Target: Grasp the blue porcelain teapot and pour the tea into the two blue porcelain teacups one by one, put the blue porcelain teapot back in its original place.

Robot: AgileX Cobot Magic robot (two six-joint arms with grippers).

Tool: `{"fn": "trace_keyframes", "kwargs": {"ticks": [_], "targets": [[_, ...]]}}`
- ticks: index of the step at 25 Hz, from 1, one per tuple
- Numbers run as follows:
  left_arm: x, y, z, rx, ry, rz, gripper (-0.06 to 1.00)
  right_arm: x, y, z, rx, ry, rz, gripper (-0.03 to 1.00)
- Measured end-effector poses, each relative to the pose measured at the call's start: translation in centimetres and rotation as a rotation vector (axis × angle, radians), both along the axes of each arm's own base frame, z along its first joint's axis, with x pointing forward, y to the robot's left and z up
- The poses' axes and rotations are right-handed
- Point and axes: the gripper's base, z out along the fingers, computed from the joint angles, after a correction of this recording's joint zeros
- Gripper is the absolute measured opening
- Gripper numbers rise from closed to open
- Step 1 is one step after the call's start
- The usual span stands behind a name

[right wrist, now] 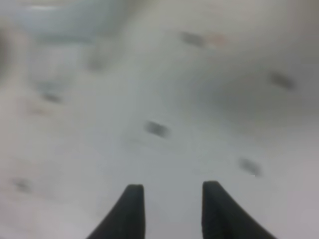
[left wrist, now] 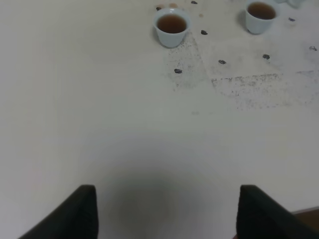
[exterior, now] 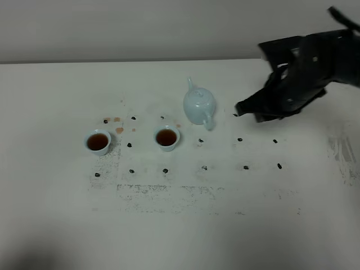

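The table (exterior: 56, 225) is a broad matt white sheet, scuffed with grey speckle and dotted with small dark marks in rows; on it, near the middle toward the far side, the teapot (exterior: 199, 106) stands upright and free, a glossy pale-blue round body with knobbed lid, spout pointing away and loop handle turned toward my right claw (exterior: 238, 108); that claw is well to the right of the handle, apart from it, jaws part open with a narrow gap and nothing between them, as the blurred right wrist view (right wrist: 169, 199) confirms; my left claw (left wrist: 167, 209) hangs wide and empty over bare table, well apart from the work. Both cups, the left (exterior: 98, 141) and the right (exterior: 167, 138), are small, flared, narrow-footed and hold reddish-brown tea (exterior: 166, 137); pouring looks done and the pot set down, so I judge the step in hand to be the release and retreat. To do it well: widen fully before moving; draw straight back from the loop so no fingertip hooks it; the glaze is slick and the pot would slide or tip easily; a few tea spots (exterior: 117, 125) beside the left cup show spills.
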Motion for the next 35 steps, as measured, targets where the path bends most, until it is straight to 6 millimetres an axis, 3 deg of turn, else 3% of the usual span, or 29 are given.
{"fn": "trace_keyframes", "kwargs": {"ticks": [4, 7, 10, 13, 17, 24, 30, 35], "targets": [[0.0, 0.0, 0.0, 0.000, 0.000, 0.000, 0.60, -3.4, -7.2, 4.5, -0.051, 0.026, -0.215, 0.31], [0.0, 0.0, 0.0, 0.000, 0.000, 0.000, 0.60, -7.5, -11.3, 8.9, -0.090, -0.025, -0.337, 0.31], [0.0, 0.0, 0.0, 0.000, 0.000, 0.000, 0.60, -13.3, -13.6, 13.2, -0.139, -0.134, -0.414, 0.31], [0.0, 0.0, 0.0, 0.000, 0.000, 0.000, 0.60, -18.9, -13.3, 14.5, -0.167, -0.209, -0.406, 0.31], [0.0, 0.0, 0.0, 0.000, 0.000, 0.000, 0.60, -24.8, -11.2, 13.3, -0.105, -0.296, -0.354, 0.31], [0.0, 0.0, 0.0, 0.000, 0.000, 0.000, 0.60, -31.9, -8.5, 10.2, -0.059, -0.455, -0.240, 0.31], [0.0, 0.0, 0.0, 0.000, 0.000, 0.000, 0.60, -35.7, -7.4, 7.0, -0.028, -0.432, -0.206, 0.31], [0.0, 0.0, 0.0, 0.000, 0.000, 0.000, 0.60, -37.0, -6.8, 6.6, 0.007, -0.518, -0.185, 0.31]]}}
